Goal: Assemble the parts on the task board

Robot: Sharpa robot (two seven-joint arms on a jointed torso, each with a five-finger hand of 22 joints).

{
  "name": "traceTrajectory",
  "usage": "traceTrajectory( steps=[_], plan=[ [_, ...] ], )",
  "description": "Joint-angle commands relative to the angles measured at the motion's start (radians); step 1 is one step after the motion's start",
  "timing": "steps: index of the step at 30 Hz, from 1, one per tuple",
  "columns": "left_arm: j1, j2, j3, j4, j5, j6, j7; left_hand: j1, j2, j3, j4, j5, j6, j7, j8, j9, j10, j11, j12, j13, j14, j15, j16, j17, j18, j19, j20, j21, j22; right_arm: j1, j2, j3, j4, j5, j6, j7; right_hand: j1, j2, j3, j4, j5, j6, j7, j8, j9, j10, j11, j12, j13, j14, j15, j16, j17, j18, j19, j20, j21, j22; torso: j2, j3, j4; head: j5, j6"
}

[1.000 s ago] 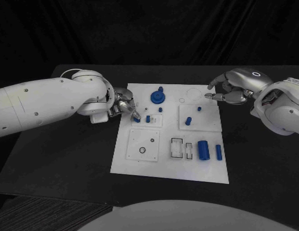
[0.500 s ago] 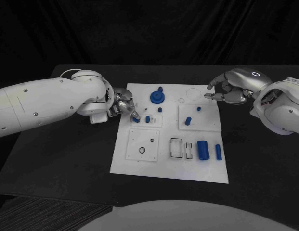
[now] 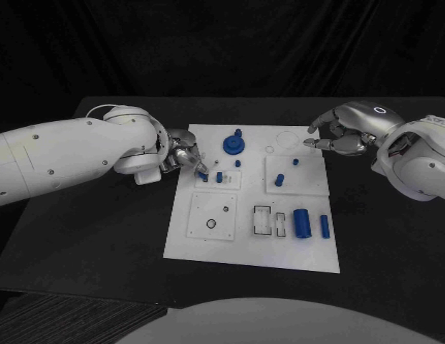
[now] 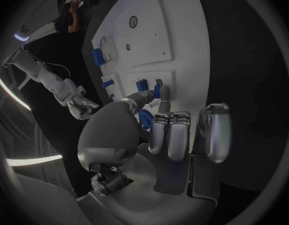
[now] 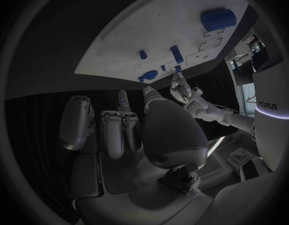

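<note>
The left hand (image 3: 184,158) pinches a small blue part (image 3: 201,175) at the left edge of the board (image 3: 253,251), which lies mid-bench (image 3: 88,236). The right hand (image 3: 338,138) hovers over the board's far right corner, fingers curled in, holding nothing. More blue parts lie across the board.

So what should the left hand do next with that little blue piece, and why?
Probably lower it a touch and seat it. The left hand pinches a small blue part right over the small oblong plate on the task board, beside a peg already standing there.
</note>
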Motion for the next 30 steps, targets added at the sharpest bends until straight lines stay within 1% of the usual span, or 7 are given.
traceTrajectory(
  steps=[1, 11, 19, 30],
  plan=[
    [-0.002, -0.001, 0.001, 0.003, 0.001, -0.036, 0.023, 0.000, 0.007, 0.053, -0.049, 0.003, 0.002, -0.005, 0.001, 0.001, 0.104, -0.003, -0.001, 0.262, 0.106, -0.004, 0.003, 0.263, 0.010, 0.009, -0.002, 0.000, 0.211, -0.003, -0.002, 0.001, 0.002, 0.000, 0.002, -0.015, 0.011, 0.001, -0.006, -0.001, 0.005, 0.007, 0.002, -0.006, -0.001, 0.105, 0.006, 0.004, 0.263, 0.095, 0.005, -0.003, 0.238, 0.007, -0.008, 0.003, -0.003, 0.170, 0.000, -0.0001, -0.0002, -0.001, 0.000],
    [-0.002, 0.002, 0.001, -0.007, 0.001, -0.023, 0.017, 0.000, 0.007, 0.053, -0.049, 0.004, 0.003, -0.005, 0.001, 0.001, 0.104, -0.003, -0.001, 0.262, 0.106, -0.004, 0.003, 0.263, 0.010, 0.008, -0.002, 0.000, 0.211, -0.003, 0.000, 0.001, 0.001, 0.000, 0.002, -0.015, 0.011, 0.001, -0.006, -0.001, 0.005, 0.007, 0.002, -0.006, -0.001, 0.105, 0.006, 0.004, 0.263, 0.095, 0.005, -0.003, 0.238, 0.007, -0.008, 0.003, -0.003, 0.170, 0.000, 0.0001, 0.0002, 0.000, 0.000],
    [-0.002, 0.004, 0.000, -0.004, 0.001, 0.004, 0.011, -0.001, 0.007, 0.053, -0.049, 0.004, 0.003, -0.005, 0.001, 0.001, 0.104, -0.003, -0.001, 0.262, 0.106, -0.004, 0.003, 0.263, 0.011, 0.007, -0.002, -0.003, 0.210, -0.004, 0.000, 0.001, 0.001, 0.000, 0.004, -0.016, 0.012, 0.001, -0.006, -0.001, 0.006, 0.007, 0.002, -0.006, -0.002, 0.105, 0.006, 0.004, 0.263, 0.095, 0.005, -0.003, 0.238, 0.007, -0.007, 0.003, -0.003, 0.170, 0.000, 0.0001, 0.0002, 0.002, 0.000],
    [-0.002, 0.003, 0.000, -0.001, 0.001, 0.018, 0.007, -0.001, 0.007, 0.053, -0.049, 0.005, 0.003, -0.005, 0.001, 0.001, 0.104, -0.003, -0.001, 0.262, 0.106, -0.004, 0.003, 0.263, 0.011, 0.006, -0.002, -0.003, 0.210, -0.007, 0.002, 0.001, 0.000, 0.000, 0.007, -0.017, 0.014, 0.001, -0.006, -0.001, 0.007, 0.007, 0.002, -0.007, -0.002, 0.105, 0.006, 0.004, 0.263, 0.095, 0.005, -0.004, 0.237, 0.007, -0.007, 0.003, -0.004, 0.170, 0.000, 0.0001, 0.0001, 0.004, 0.000]
  ],
)
